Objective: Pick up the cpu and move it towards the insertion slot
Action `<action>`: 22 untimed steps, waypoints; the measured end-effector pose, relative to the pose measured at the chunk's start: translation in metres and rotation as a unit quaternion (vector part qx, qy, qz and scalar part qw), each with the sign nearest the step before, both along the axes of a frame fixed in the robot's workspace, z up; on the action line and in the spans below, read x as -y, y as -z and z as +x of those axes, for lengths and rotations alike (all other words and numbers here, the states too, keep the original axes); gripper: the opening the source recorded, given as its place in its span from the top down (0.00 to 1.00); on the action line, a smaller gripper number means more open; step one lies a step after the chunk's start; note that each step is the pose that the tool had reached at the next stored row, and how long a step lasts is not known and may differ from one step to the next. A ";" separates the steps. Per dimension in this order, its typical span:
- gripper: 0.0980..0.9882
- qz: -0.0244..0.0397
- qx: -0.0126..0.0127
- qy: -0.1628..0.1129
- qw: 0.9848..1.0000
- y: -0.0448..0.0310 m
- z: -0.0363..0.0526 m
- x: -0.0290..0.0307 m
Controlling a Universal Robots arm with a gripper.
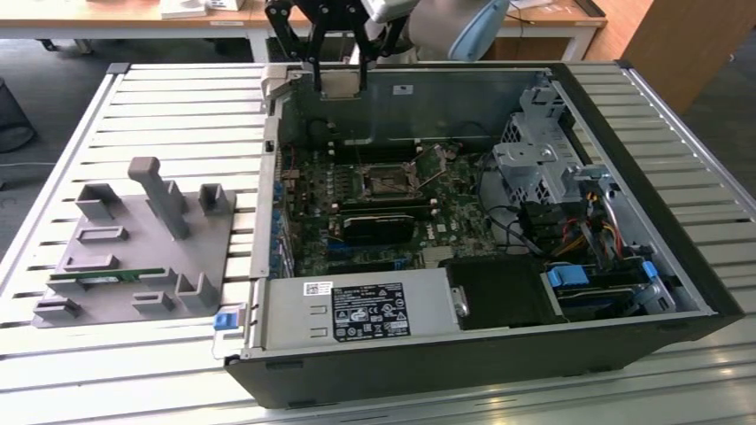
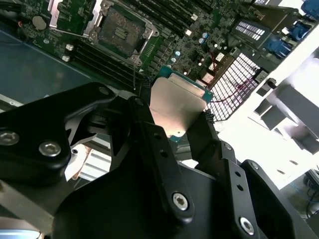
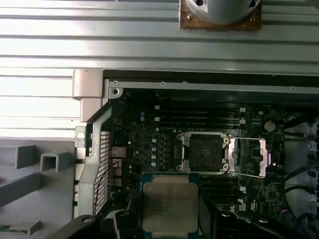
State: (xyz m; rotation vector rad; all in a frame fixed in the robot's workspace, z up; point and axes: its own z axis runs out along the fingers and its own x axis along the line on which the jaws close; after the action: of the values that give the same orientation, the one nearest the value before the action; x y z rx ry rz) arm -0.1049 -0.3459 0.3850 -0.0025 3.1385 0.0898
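My gripper hangs above the far left corner of the open computer case, shut on the cpu. The cpu is a flat square chip with a silver top and green rim, clamped between black fingers in both wrist views. The insertion slot is a square socket with a dark centre and silvery frame on the green motherboard, seen in both wrist views. Its metal load plate stands flipped open beside it. The cpu sits apart from the slot, high above the board.
A grey fixture tray with upright holders and a green memory stick lies on the slatted table at the exterior view's left. The case holds a power supply, drive cages and cables.
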 end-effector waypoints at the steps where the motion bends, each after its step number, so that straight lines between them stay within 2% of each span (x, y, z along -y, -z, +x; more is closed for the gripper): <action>1: 0.51 0.000 0.000 0.000 1.000 0.0000 0.0015 -0.0006; 13: 0.51 0.000 0.000 0.000 1.000 0.0001 0.0218 -0.0095; 22: 0.51 0.000 0.000 0.000 1.000 0.0004 0.0426 -0.0147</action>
State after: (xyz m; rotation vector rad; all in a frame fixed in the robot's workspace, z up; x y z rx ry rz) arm -0.0622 -0.3312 0.3846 -0.0025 3.1385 0.0897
